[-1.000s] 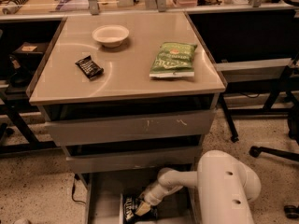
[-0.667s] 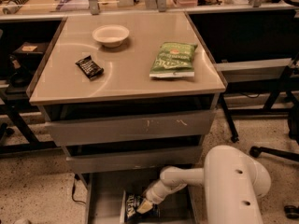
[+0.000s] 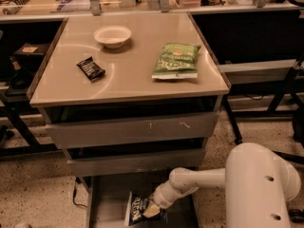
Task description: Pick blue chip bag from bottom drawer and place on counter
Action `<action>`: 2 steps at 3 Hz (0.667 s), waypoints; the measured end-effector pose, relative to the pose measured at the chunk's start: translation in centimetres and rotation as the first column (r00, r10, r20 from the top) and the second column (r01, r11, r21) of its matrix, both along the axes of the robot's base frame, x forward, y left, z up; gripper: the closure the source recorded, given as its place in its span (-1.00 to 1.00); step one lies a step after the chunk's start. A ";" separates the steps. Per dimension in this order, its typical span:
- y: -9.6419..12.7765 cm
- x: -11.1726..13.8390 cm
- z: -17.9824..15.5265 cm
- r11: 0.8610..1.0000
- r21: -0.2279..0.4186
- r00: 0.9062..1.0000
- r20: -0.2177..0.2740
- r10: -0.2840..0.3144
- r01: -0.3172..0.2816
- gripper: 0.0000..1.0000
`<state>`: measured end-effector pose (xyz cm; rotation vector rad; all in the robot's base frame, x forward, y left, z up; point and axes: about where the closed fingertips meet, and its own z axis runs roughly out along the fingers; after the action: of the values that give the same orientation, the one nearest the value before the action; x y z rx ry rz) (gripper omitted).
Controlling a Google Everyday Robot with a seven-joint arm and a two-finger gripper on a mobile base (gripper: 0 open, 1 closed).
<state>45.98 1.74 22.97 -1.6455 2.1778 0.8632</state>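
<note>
Rightward is where the arm's bulky white housing [image 3: 259, 184] has slid over the last second, while its slim forearm reaches left and down just as before. From the single camera view, the hand [image 3: 152, 209] sits low in the open bottom drawer [image 3: 108, 201], right against the blue chip bag [image 3: 136, 208]. It is clamped on the bag. The bag is held up off the drawer tray, seemingly a little tilted, its white lettering facing up and its spot a little higher and further right than a second ago. Above, the two upper drawers [image 3: 133, 129] are pushed in. On the glossy beige table [image 3: 137, 87] rest a white bowl [image 3: 112, 35] near the back, a black candy bar wrapper [image 3: 90, 69] to the left, and a green chip bag [image 3: 175, 61] to the right, all well apart.
</note>
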 end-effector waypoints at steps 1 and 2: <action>-1.4 -0.8 2.8 0.999 -0.022 0.999 -0.017 -0.037 0.036 1.00; -2.8 -1.1 7.0 0.996 -0.067 0.998 0.001 -0.055 0.055 1.00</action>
<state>44.87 -1.02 29.94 -1.6076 2.2647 0.7835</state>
